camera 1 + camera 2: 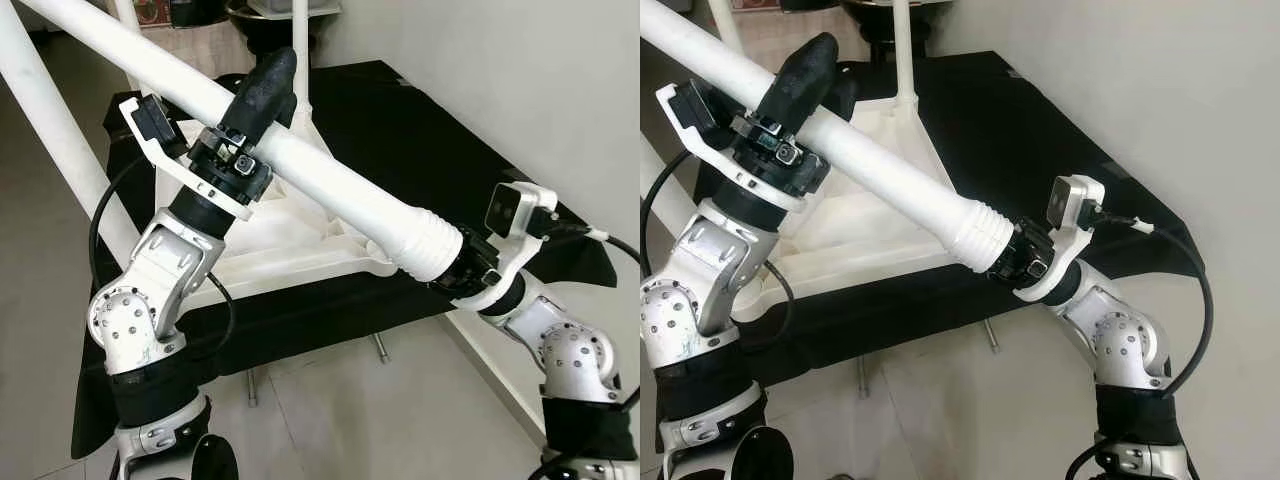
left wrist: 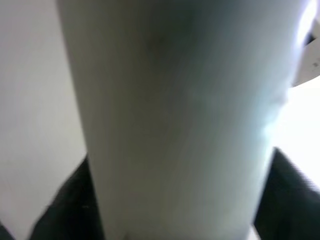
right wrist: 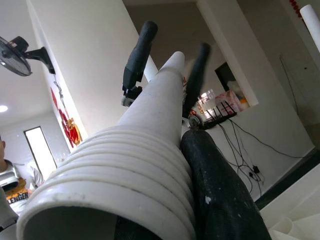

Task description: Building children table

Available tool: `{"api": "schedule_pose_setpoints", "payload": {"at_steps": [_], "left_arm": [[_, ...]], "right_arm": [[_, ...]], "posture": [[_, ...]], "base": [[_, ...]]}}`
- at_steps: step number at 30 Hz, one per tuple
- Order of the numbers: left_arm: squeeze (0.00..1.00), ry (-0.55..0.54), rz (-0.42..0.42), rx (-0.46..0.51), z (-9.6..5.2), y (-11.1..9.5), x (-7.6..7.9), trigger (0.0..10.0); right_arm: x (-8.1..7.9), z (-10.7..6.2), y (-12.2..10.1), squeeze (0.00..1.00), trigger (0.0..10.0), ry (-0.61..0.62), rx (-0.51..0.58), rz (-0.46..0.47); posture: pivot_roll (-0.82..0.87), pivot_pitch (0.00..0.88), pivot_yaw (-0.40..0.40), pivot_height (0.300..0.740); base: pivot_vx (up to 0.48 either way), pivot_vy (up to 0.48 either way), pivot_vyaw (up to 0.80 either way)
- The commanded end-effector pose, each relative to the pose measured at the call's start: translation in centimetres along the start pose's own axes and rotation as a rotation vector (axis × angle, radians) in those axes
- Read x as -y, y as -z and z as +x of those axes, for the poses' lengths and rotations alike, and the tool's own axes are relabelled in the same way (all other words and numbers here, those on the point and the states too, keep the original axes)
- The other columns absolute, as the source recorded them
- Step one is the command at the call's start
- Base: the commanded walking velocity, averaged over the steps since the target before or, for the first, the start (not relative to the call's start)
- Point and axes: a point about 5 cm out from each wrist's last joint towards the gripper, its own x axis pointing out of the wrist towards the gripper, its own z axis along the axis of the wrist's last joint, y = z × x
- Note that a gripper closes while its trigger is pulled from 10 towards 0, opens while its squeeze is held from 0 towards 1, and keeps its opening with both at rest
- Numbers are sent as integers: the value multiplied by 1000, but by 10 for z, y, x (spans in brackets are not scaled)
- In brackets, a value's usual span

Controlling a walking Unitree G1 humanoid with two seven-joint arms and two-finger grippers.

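A low bench draped in black cloth point(image 1: 400, 130) stands against a pale wall, and on it lies the white tabletop point(image 1: 290, 250) of the children's table, turned underside up; I place everything from that tabletop. Three legs already stand in it, two rising at its far side point(image 1: 301, 50) and another slanting up past its left edge point(image 1: 50, 120), so I judge the build partly done. The loose white leg point(image 1: 330, 185) I carry runs diagonally above the tabletop, its ribbed threaded end point(image 1: 430, 245) hanging just off the near right corner, not yet in any socket. My left gripper point(image 1: 262, 90) is clamped around the leg's smooth shaft over the tabletop's left half, black fingers wrapping it. My right gripper point(image 1: 1012, 255) holds the ribbed end, one finger point(image 3: 220, 195) lying along the threads. What remains, I think, is to seat this leg and screw it in, then any still missing. My right wrist camera looks up along the leg to the left gripper's fingers point(image 3: 140, 50), a wall fan point(image 3: 20, 50) and a person at the frame edge point(image 3: 15, 180); my left wrist camera gives a blurred close-up of the shaft point(image 2: 175, 120).
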Motion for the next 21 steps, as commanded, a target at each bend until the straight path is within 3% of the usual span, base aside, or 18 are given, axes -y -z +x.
{"api": "schedule_pose_setpoints", "payload": {"at_steps": [1, 18, 19, 21], "left_arm": [[0, 25, -11, -4, 0, 0, 3, 0], [0, -23, -39, 23, -1, -6, -3, 0], [0, -24, -39, 26, 0, -7, -3, 0], [0, -30, -28, 40, 2, -11, -4, 0]], "right_arm": [[-3, 0, 5, 0, 10000, -12, -42, -5], [6, -5, 17, 0, 10000, 96, -34, 24], [9, -7, 17, 1000, 10000, 126, -22, 36], [13, -11, 19, 1000, 10000, 178, 3, 60]], "posture": [[-89, 67, -19, 740], [-90, 58, -21, 740], [-91, 56, -22, 740], [-91, 55, -25, 740]], "base": [[0, 0, 0], [0, 0, 0], [0, 0, 0], [0, 0, 0]]}}
